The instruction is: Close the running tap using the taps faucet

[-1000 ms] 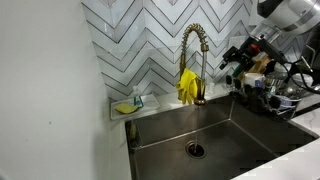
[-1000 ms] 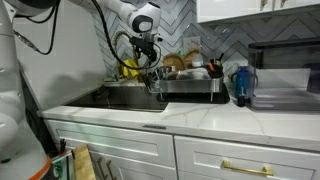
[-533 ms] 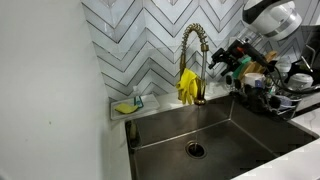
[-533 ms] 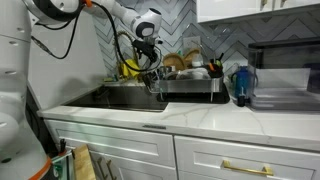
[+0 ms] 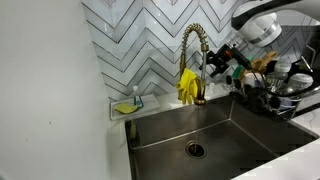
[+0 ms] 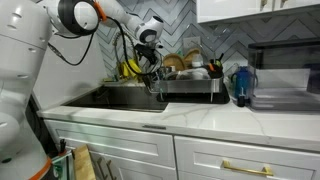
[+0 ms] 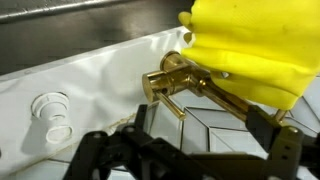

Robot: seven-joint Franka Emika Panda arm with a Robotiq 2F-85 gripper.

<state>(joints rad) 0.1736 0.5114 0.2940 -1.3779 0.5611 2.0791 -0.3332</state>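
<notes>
The brass-gold gooseneck tap (image 5: pixel 194 55) stands behind the steel sink (image 5: pixel 215 122), with its coiled neck arching to the left. My gripper (image 5: pixel 214 63) is close on the tap's right, at mid-stem height. In the wrist view the tap's brass base and thin lever handle (image 7: pixel 170 85) lie just ahead of my open, empty fingers (image 7: pixel 205 130). The fingers do not touch the tap. I cannot make out a water stream. In an exterior view my gripper (image 6: pixel 150 68) hovers over the sink's back edge.
Yellow rubber gloves (image 5: pixel 187 87) hang on the tap stem and fill the top right of the wrist view (image 7: pixel 250 45). A full dish rack (image 5: pixel 275 95) stands right of the sink. A sponge holder (image 5: pixel 127 105) sits on the back ledge. A blue water bottle (image 6: pixel 240 85) is on the counter.
My arm has swung left from above the dish rack towards the tap. The gripper is now beside the tap stem and still open.
</notes>
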